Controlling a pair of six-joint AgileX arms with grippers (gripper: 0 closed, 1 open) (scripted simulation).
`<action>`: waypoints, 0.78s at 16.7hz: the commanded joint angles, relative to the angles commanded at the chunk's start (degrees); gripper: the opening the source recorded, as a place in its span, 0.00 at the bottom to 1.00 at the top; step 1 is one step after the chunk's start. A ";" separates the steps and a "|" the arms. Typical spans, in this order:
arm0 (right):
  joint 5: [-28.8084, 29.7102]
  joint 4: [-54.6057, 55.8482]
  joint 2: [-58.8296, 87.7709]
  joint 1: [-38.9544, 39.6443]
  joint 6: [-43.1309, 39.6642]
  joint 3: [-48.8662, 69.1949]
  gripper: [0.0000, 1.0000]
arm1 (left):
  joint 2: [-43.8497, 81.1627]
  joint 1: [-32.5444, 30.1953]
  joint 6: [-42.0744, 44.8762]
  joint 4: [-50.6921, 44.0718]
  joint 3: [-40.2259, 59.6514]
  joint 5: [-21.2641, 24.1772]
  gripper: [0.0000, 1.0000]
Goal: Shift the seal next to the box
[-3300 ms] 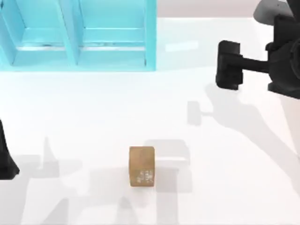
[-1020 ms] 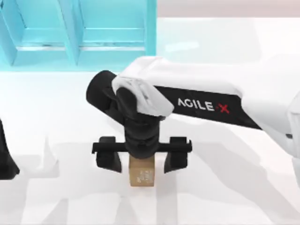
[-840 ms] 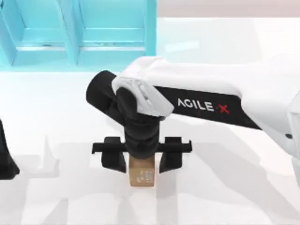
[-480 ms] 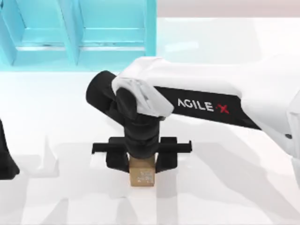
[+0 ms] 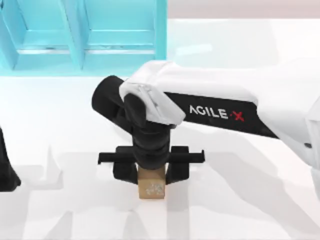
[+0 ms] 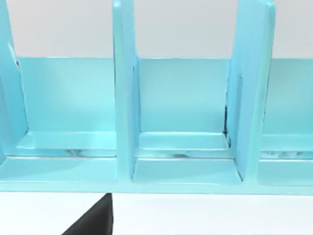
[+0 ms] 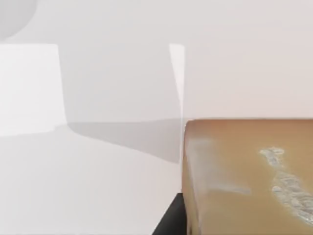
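The seal [image 5: 151,188], a small tan wooden block with white speckles on its front face, stands on the white table near the front middle. My right gripper [image 5: 151,174] reaches straight down over it, and its black fingers [image 5: 125,171] press against the block's two sides. The right wrist view has the seal [image 7: 249,176] close up, with a dark finger [image 7: 171,221] against its side. The box [image 5: 80,45] is a light blue open case with dividers at the back left, well away from the seal. It faces the left wrist camera as the box [image 6: 186,147].
My left arm [image 5: 6,167] is parked at the table's left edge. The right arm's white and black link [image 5: 215,112] stretches across the middle of the table from the right. White tabletop [image 5: 75,120] lies between the seal and the box.
The right arm swung in from the back right and came down over the seal. Over the last second its fingers drew inward until they met the block's sides.
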 joint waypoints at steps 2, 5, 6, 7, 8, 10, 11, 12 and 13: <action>0.03 0.02 -0.12 -0.19 0.04 -0.03 0.00 | 0.00 0.00 0.00 0.00 0.00 0.00 1.00; -0.02 -1.04 -0.22 -0.18 0.10 0.81 0.00 | 0.00 0.00 0.00 0.00 0.00 0.00 1.00; 0.01 -1.66 -0.36 -0.17 0.08 1.28 0.00 | 0.00 0.00 0.00 0.00 0.00 0.00 1.00; 0.04 -2.24 -0.51 -0.16 0.05 1.74 0.00 | 0.00 0.00 0.00 0.00 0.00 0.00 1.00; 0.02 -2.79 -0.67 -0.16 0.04 2.22 0.00 | 0.00 0.00 0.00 0.00 0.00 0.00 1.00; 0.01 -3.98 -0.92 -0.17 0.04 3.11 0.00 | 0.00 0.00 0.00 0.00 0.00 0.00 1.00; 0.01 -4.57 -1.05 -0.19 0.04 3.56 0.00 | 0.00 0.00 0.00 0.00 0.00 0.00 1.00; -0.01 -5.15 -1.20 -0.18 0.03 4.02 0.00 | 0.00 0.00 0.00 0.00 0.00 0.00 1.00; -0.02 -5.73 -1.33 -0.19 0.03 4.48 0.00 | 0.00 0.00 0.00 0.00 0.00 0.00 1.00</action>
